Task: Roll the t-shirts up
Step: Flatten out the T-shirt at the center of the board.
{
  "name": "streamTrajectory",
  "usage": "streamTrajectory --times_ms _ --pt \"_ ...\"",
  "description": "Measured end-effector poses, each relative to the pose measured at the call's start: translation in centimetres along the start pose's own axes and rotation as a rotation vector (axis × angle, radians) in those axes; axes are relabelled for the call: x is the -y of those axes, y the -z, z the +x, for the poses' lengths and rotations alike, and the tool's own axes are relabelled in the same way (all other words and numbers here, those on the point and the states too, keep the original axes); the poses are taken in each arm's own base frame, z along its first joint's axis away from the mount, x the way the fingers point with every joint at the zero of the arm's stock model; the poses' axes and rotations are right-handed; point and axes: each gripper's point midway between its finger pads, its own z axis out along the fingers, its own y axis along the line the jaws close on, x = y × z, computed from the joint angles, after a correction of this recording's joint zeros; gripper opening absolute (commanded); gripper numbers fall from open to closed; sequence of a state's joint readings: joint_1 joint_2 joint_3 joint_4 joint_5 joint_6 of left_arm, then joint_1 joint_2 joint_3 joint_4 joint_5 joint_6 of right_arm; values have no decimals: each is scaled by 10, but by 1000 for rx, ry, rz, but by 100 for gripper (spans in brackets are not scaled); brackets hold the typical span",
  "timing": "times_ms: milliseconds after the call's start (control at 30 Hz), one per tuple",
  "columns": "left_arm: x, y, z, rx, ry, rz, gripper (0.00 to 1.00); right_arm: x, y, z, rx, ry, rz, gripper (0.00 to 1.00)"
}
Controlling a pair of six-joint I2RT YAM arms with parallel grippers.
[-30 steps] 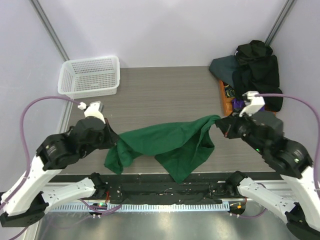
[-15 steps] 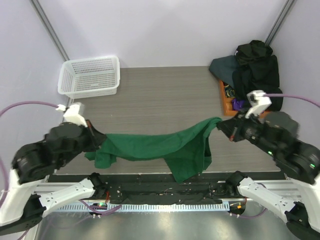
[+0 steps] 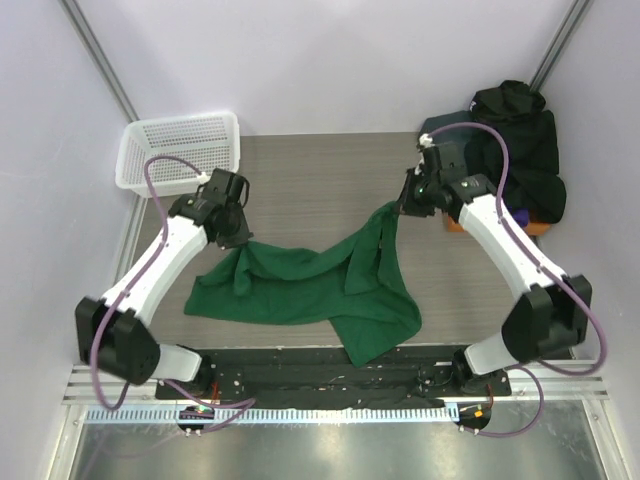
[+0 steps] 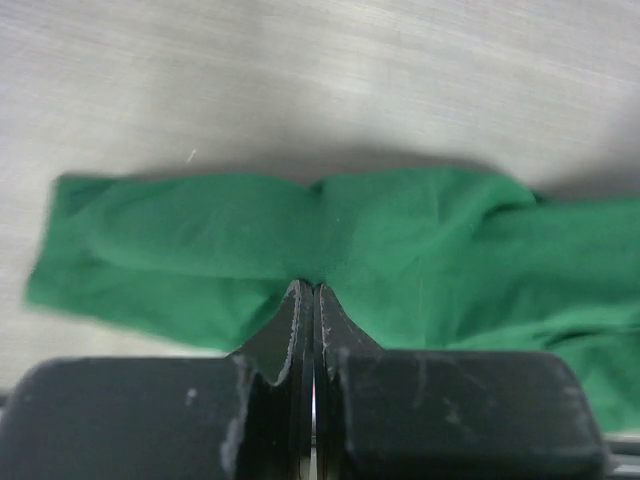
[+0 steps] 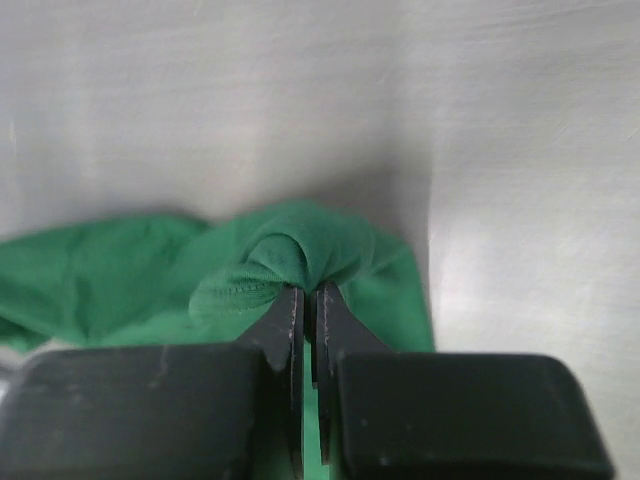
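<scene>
I see a plain dark green t-shirt lying on my grey, wood-grained table. The basket is white mesh. The heaped shirts are black and dark slate, with no print.

Cloth: green t-shirt is soft, matt knit, much creased; fine ribbed stitching shows at the pinched hem. 
The dark t-shirts are matt black and slate cloth. 
The desk is grey wood-grain laminate, smooth, with a faint sheen. 
The basket is white mesh plastic, slightly glossy. 
The left end effector and right end effector are matt black plastic with scuffed edges.
</scene>
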State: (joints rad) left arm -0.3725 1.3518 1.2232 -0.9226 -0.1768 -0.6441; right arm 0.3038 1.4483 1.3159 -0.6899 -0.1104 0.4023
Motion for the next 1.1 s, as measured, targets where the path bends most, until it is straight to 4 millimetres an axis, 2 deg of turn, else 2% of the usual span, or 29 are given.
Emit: streamTrajectory --times_ms 100,133,167,200,233,267,367,467,533,600,633,667,767,833,900,967,1100 --pt "10 -33 -24 -46 61 17 0 21 -30 -36 11 -67 31 4" --pt "14 -43 -33 -46 76 29 0 25 -39 -47 22 -76 35 11" --pt "19 -55 -44 -47 99 46 5 29 -52 -59 33 -84 42 28" --pt "23 -68 -55 -42 120 64 19 33 -62 -68 43 -89 51 51" --pt "24 -80 -63 -39 140 75 35 39 -74 -75 52 -91 67 86" --pt "23 -88 -68 -42 152 78 54 43 -79 -76 56 -104 83 97" --pt "20 -104 -78 -60 173 83 63 53 -82 -75 61 -100 129 98" --pt "20 -99 -85 -39 170 92 63 52 -70 -76 103 -90 129 90" --pt "25 -83 -89 6 159 114 63 50 -54 -64 126 -89 121 87" --pt "28 -61 -86 62 147 145 62 46 -34 -48 152 -95 101 65" --pt "29 -49 -83 84 143 159 62 45 -27 -41 162 -99 90 47" --pt "28 -32 -78 122 142 184 61 43 -18 -35 191 -116 73 42" --pt "23 -4 -61 198 155 243 61 42 -6 -19 233 -170 42 43" --pt "12 1 -43 222 170 257 61 38 -10 -10 219 -181 12 45" --pt "-1 -5 -18 205 187 243 61 36 -24 -2 183 -178 10 49" --pt "-9 -12 -3 193 192 232 61 28 -40 10 136 -138 37 52" --pt "-23 -22 23 174 196 210 61 -8 -68 40 53 4 71 51"
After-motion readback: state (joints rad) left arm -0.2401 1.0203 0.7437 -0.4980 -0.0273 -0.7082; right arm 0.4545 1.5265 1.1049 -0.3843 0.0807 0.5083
